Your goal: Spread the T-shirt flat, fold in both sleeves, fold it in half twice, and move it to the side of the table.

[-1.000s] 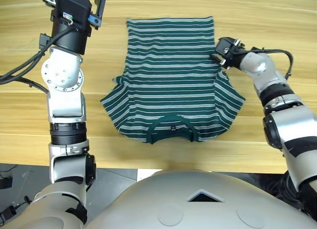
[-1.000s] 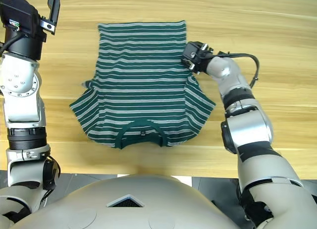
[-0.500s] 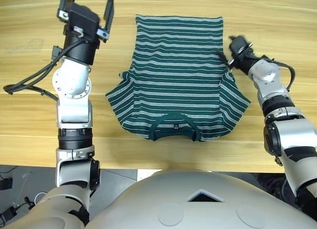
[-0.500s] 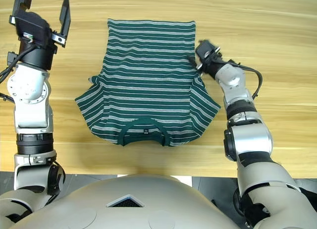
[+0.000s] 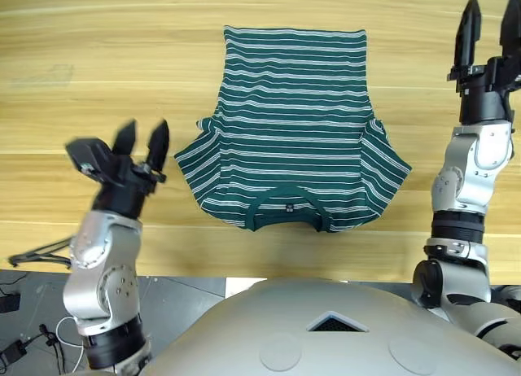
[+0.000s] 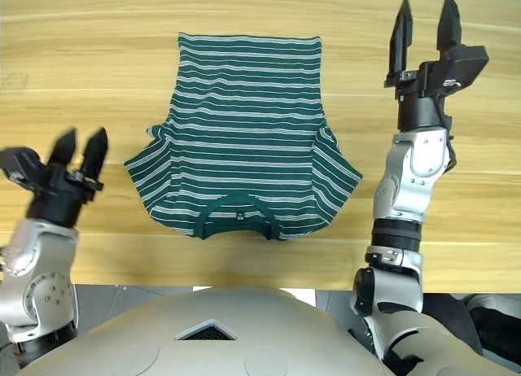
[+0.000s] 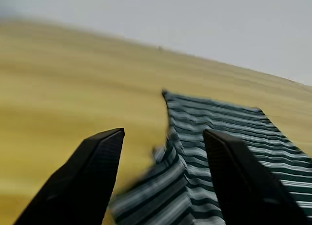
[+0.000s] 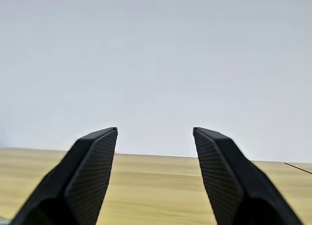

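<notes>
- While the green, white-striped T-shirt (image 5: 293, 124) lies spread on the wooden bench (image 5: 98, 50), the robot's two arms stand apart from it, one on each side.
- The shirt sits mid-bench, its collar (image 5: 285, 209) toward the robot and its straight hem (image 5: 295, 32) at the far end.
- Both short sleeves flare outward: the left sleeve (image 5: 195, 156) shows a small crumple at its upper edge, while the right sleeve (image 5: 387, 160) lies flatter.
- The left jaws, spread wide and holding nothing, hang low near the left sleeve, close to the bench's front edge; their black fingers (image 7: 92, 171) frame the striped cloth in the left wrist view.
- The right jaws, likewise spread and empty, are raised well to the right of the shirt, fingers (image 6: 403, 34) pointing toward the bench's far side.
</notes>
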